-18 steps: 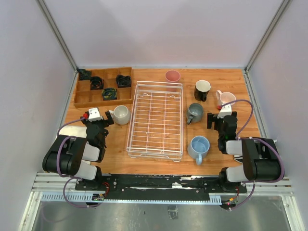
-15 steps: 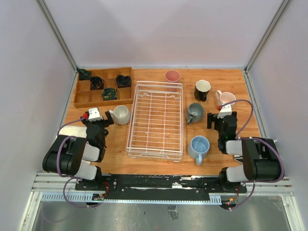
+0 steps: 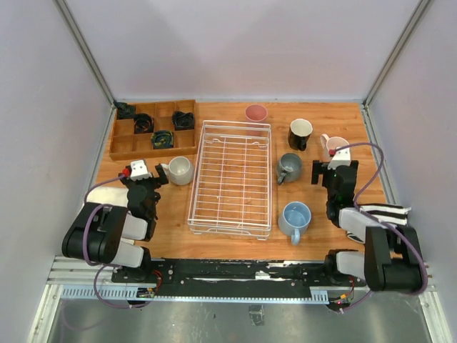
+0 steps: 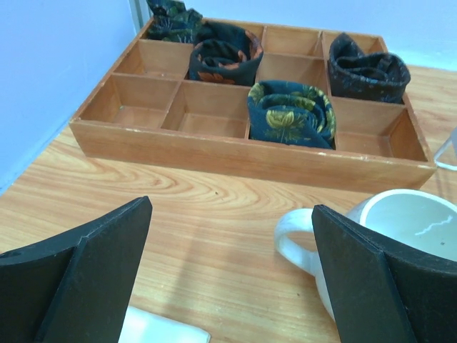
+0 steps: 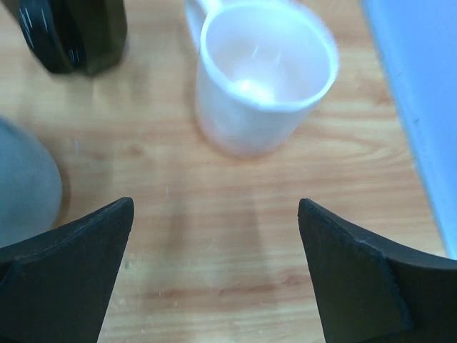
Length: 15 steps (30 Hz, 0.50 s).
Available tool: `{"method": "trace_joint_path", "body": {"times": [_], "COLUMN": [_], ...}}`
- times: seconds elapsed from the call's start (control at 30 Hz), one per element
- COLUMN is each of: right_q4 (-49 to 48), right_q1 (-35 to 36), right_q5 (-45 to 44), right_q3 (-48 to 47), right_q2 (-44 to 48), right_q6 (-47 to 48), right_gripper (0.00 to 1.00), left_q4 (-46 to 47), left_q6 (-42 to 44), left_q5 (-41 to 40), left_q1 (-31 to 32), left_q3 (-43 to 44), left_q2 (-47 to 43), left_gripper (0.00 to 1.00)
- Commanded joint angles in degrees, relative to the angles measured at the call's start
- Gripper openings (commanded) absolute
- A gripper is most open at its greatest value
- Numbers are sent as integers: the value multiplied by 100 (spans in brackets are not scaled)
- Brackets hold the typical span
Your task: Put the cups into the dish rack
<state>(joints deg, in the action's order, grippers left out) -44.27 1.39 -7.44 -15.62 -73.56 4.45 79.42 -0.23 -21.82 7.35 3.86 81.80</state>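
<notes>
Wire-grid dish rack [image 3: 230, 177]; 6 rounded ceramic cups [image 3: 295, 216].

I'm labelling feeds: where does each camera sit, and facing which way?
Top external: above and behind, looking down on the dish rack; left gripper and right gripper show.
Left wrist: low, facing the wooden tray and white mug; left gripper open.
Right wrist: looking down at the pale pink mug; right gripper open.
Shared: top external also shows both mugs.

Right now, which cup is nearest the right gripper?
The pale pink mug, straight ahead of the open right gripper; the black mug and grey-green mug sit off to its left.
</notes>
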Motion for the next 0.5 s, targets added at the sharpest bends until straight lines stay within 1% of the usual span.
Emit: {"method": "trace_joint_path", "body": {"times": [0.0,0.03,0.07,0.13,0.23,0.3,0.4,0.47], "right_q4": [1851,2187,2563,3254,3973,4312,4687,4840], "right_q1": [-25,-25,-25,-26,-25,-25,-25,-25], "right_q5": [-308,-262,-229,-88,256,648,1247,1627], "right_q3": [-881,-1067,-1232,-1609,-2062,-2324,-2681,-2886], "right_q2": [1028,1184,1348,1505,1605,1566,1424,1320], "right_q6": [-305,-323,-391,-520,-625,-613,-618,-629], "right_gripper": [99,99,99,98,99,99,99,99], "left_q4": [-84,-565,-1361,-2509,-3691,-4570,-5567,-6133], "left_q6": [48,-56,-128,-24,104,447,948,1269], "left_q5": [-202,-333,-387,-250,-69,318,800,1022], "left_q1": [7,11,12,12,12,9,12,12], "left_q3": [11,179,433,764,1171,1564,2114,2483], "left_q2": [-464,-724,-992,-1453,-2184,-2495,-2726,-2694], "left_gripper": [100,100,100,100,100,100,100,100]}}
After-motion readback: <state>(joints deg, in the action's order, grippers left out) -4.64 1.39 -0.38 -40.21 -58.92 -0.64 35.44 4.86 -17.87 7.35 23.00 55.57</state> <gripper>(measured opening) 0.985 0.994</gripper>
